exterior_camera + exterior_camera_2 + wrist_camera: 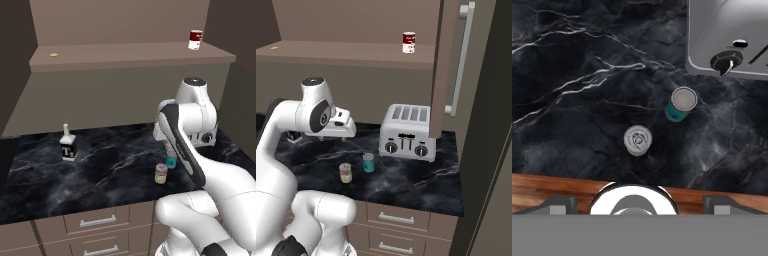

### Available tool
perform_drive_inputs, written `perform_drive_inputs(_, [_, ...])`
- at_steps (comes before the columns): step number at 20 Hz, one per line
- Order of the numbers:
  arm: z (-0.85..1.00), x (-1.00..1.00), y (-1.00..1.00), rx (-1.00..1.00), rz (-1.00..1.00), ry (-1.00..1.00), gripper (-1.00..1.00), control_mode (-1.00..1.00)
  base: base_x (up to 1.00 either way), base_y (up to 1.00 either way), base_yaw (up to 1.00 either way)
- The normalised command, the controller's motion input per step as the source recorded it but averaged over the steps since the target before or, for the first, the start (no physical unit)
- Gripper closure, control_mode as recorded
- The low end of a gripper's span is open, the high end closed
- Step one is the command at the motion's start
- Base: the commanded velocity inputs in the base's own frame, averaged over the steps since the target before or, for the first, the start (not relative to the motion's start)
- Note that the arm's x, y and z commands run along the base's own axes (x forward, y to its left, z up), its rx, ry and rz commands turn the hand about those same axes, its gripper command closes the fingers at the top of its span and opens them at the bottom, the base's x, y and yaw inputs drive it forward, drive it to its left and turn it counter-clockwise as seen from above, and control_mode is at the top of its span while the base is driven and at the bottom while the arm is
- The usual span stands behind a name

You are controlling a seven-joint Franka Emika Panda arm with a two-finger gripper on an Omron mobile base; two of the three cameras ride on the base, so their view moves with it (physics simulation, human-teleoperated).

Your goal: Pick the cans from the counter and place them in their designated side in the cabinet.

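Two cans stand close together on the black marble counter (95, 172), near its front edge. The teal-blue can (680, 104) (171, 160) (368, 162) is upright, just in front of the toaster. The beige-yellow can (637, 140) (160, 173) (345, 173) stands beside it, closer to the counter's edge. My gripper (641, 204) hangs high above both cans and looks straight down on them. It is open, its fingertips (559, 204) wide apart with nothing between them. The brown cabinet's shelf (125, 54) runs above the counter.
A silver toaster (407, 132) (732, 37) sits right of the cans. A red-and-white can (195, 39) (409, 42) stands on the shelf's right end, a small yellow item (53, 54) on its left. A white-and-black bottle (67, 145) stands on the left counter. The cabinet door (448, 65) hangs open.
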Motion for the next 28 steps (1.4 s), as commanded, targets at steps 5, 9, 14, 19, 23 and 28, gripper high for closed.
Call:
perform_drive_inputs(5, [-0.21,0.0,0.04,0.0,0.0,-0.01,-1.0,-1.0,0.0,0.0,0.0])
perform_drive_inputs(9, [-0.25,0.0,0.0,0.0,0.0,0.0,-1.0,-1.0,0.0,0.0,0.0])
perform_drive_inputs(14, [-0.21,0.02,0.01,0.0,0.0,0.0,-1.0,-1.0,0.0,0.0,0.0])
perform_drive_inputs(19, [-0.23,0.09,0.01,0.0,0.0,0.0,-1.0,-1.0,0.0,0.0,0.0])
perform_drive_inputs(23, [-0.25,0.1,0.0,0.0,0.0,0.0,-1.0,-1.0,0.0,0.0,0.0])
perform_drive_inputs(28, [-0.24,0.07,0.0,0.0,0.0,0.0,-1.0,-1.0,0.0,0.0,0.0])
